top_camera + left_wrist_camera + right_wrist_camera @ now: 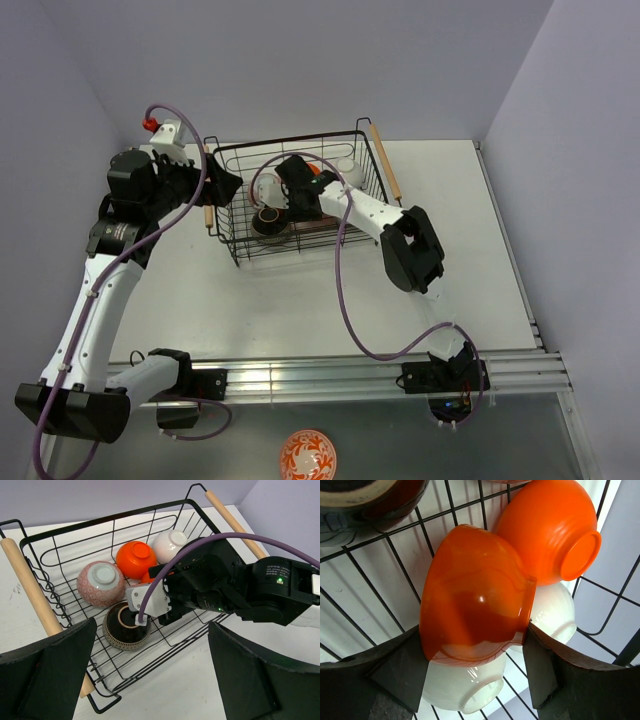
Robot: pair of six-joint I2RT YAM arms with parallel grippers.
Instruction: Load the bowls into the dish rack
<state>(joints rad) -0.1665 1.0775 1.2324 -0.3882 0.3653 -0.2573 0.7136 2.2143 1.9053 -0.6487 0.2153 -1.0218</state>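
Bowls, all six, lie inside the dish rack (26, 582), which stands on the white surface (450, 220). Right tool (472, 645) reaches into the rack's middle, clamped on either side of one orange bowl (470, 605), which is tipped on its side over a white bowl (462, 685). Second orange bowl (550, 535) touches it, upside down, with another white bowl (552, 612) just beside. Pinkish bowl (100, 582) and dark patterned bowl (122, 627) sit upside down toward the rack's left end. Left tool (152, 640) hangs at the rack's left end, fingers wide apart, holding nothing.
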